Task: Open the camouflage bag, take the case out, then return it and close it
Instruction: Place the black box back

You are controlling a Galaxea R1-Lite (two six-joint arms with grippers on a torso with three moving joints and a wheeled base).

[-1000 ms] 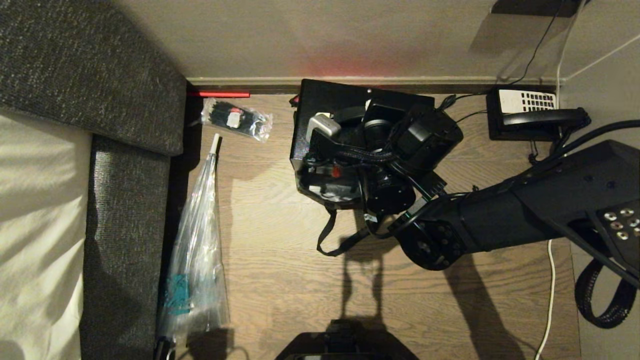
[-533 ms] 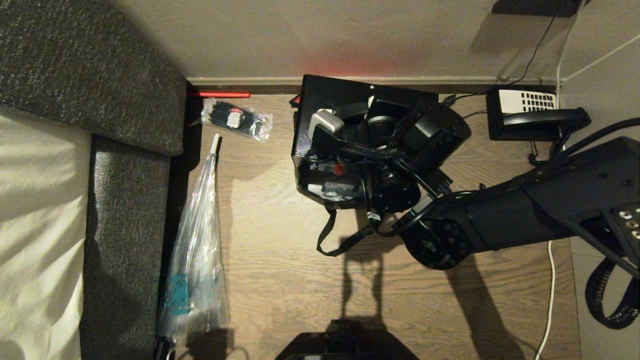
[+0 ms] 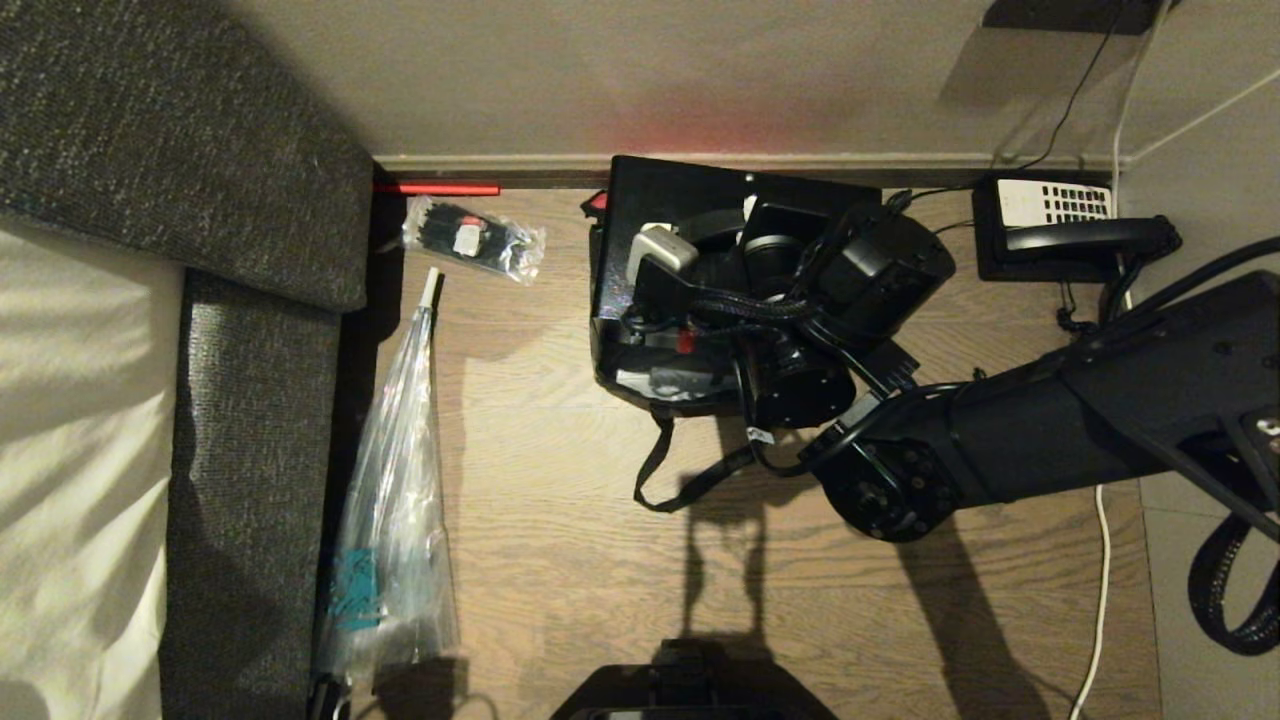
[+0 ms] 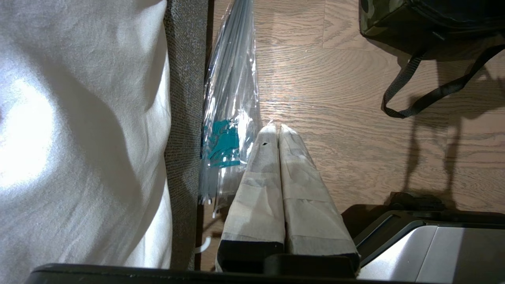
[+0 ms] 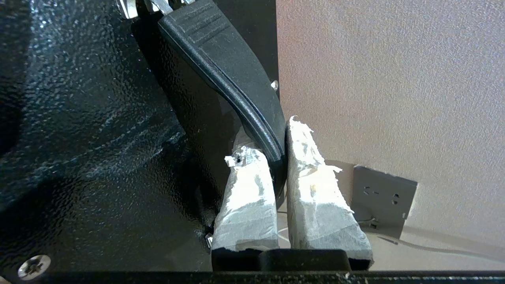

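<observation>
Oak-grained laminate floor filled the middle of the head view, bounded at twelve o'clock by a plain beige wall and a pale skirting board. At nine o'clock stood a bed base in coarse grey fabric carrying a cream sheet. Just beside it, at about eight o'clock, a clear plastic umbrella with teal print lay lengthwise on the boards, and at eleven o'clock a small packet of black cable ties lay near the skirting.

The left gripper hung over the floor close to that clear umbrella, its taped fingers pressed together on nothing.

Just right of centre, toward one o'clock, the camouflage bag sat on the floor against the wall, one strap handle trailing toward six o'clock. The case stood up out of it, its speckled black face leaning near the wall. In the right wrist view the right gripper had its jaws narrowed onto the case's black top handle, one taped pad on either side.

At two o'clock a black telephone rested by the skirting, and a white cable ran down the boards at four o'clock.
</observation>
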